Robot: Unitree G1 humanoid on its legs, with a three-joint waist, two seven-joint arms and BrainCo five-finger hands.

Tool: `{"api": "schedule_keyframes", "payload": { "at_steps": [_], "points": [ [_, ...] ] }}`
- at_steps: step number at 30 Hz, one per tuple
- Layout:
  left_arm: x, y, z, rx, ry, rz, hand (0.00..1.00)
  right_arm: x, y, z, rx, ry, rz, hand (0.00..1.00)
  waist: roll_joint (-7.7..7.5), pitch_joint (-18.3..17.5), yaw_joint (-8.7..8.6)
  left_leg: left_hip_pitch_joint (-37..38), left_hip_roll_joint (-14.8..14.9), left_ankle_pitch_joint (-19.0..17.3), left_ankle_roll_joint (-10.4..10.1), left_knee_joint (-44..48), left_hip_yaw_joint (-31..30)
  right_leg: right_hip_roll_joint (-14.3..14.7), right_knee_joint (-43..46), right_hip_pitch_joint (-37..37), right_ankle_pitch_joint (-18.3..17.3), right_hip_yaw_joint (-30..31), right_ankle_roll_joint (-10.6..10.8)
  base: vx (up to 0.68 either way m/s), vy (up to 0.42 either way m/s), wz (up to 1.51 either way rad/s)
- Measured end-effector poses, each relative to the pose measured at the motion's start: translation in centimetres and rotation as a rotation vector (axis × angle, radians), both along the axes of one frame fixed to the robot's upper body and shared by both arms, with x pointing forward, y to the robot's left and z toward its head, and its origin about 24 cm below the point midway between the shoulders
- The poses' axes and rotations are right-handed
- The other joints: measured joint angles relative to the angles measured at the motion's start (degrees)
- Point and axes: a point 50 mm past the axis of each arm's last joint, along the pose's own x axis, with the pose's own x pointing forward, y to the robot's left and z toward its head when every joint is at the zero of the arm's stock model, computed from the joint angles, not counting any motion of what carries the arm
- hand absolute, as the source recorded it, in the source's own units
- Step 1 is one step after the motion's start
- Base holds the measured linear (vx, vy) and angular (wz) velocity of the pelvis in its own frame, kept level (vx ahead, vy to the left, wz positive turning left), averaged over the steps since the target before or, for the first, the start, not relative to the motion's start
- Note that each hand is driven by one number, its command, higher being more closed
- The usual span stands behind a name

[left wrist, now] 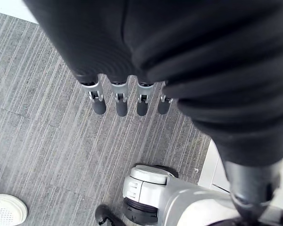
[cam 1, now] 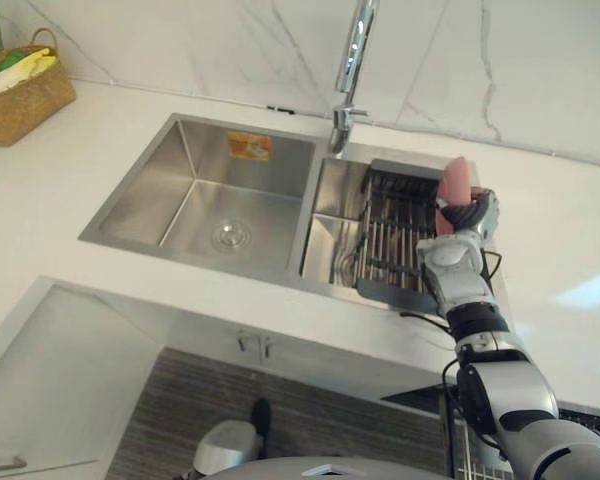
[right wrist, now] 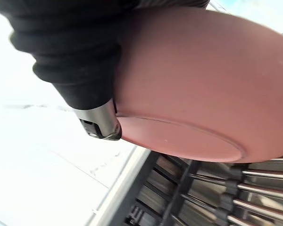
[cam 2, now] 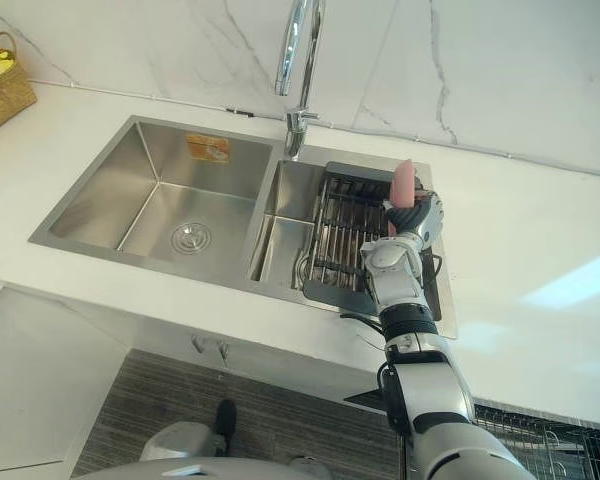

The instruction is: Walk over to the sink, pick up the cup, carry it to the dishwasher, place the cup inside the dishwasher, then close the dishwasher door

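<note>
One broad white counter (cam 1: 70, 200) runs under a marbled wall, and a stainless steel sink (cam 1: 195, 150) with two basins is let into it. The left basin holds nothing but its drain. The right basin carries a dark dish rack (cam 1: 390, 235) of metal bars, with a tall tap (cam 1: 352, 60) rising behind the divide. A woven basket (cam 1: 25, 100) stands far off at the counter's left end.

The left hand (left wrist: 118, 101) hangs at the robot's side over a grey striped floor (left wrist: 37, 141), its fingers straight and holding nothing.

The right hand (cam 1: 455, 255) reaches over the right edge of the rack, its fingers curled round a pink cup (cam 1: 456, 182). The cup stands roughly upright in that grasp, pressed against the hand's dark cover, its base close over the rack bars. Whether it touches them cannot be told.

The cup looks small, smooth and rigid, most likely plastic or glazed ceramic, so light to carry but possibly slick against metal fingers — and breakable if it is ceramic. A wrap round the middle of its wall, thumb opposite the fingers, seems the safest hold. It should be kept upright on the walk — tilting could let a smooth cup slide.
</note>
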Motion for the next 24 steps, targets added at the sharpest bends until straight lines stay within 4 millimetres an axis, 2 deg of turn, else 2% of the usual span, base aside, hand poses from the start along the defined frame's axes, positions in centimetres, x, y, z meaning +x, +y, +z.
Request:
{"api": "schedule_keyframes", "payload": {
  "at_steps": [2,10,15,20,24],
  "points": [
    [-0.1,0.0,0.0,0.001,0.001,0.005,0.00,-0.1,0.4,1.2,0.015,-0.079,-0.001,1.00,0.02,-0.02,-0.30,0.09,0.10,-0.15,-0.23,0.01,0.32,0.07,-0.41,-0.02,0.57,0.41,0.44,0.01,-0.030,-0.12],
    [-0.2,0.0,0.0,0.009,0.011,0.031,0.00,-0.3,1.8,3.5,0.071,-0.239,0.066,1.00,-0.03,-0.16,-0.69,0.90,0.50,-0.58,-0.81,0.00,1.67,0.25,-0.66,0.15,0.77,1.59,0.36,0.00,-0.021,-0.10],
    [-0.3,-0.2,-0.1,0.008,0.019,0.035,0.00,-0.4,1.9,3.1,0.139,-0.239,0.084,1.00,-0.07,-0.95,-0.73,0.88,0.79,-0.59,-0.82,0.00,1.71,0.55,-0.76,0.14,0.75,1.63,0.25,0.00,-0.006,0.00],
    [-0.8,-0.2,-0.1,0.007,0.030,0.040,0.00,-1.1,2.3,1.2,0.180,-0.201,0.087,1.00,-0.13,-1.35,-1.18,0.88,0.95,-0.58,-0.82,0.00,1.61,0.72,-0.80,0.19,0.74,1.48,0.23,0.00,-0.006,0.00],
    [-0.8,-0.2,-0.1,0.009,0.031,0.042,0.00,-1.2,2.3,1.0,0.180,-0.203,0.086,1.00,-0.14,-1.35,-1.24,0.87,0.95,-0.57,-0.80,0.00,1.58,0.73,-0.80,0.19,0.74,1.40,0.23,0.00,0.000,0.00]
  ]
}}
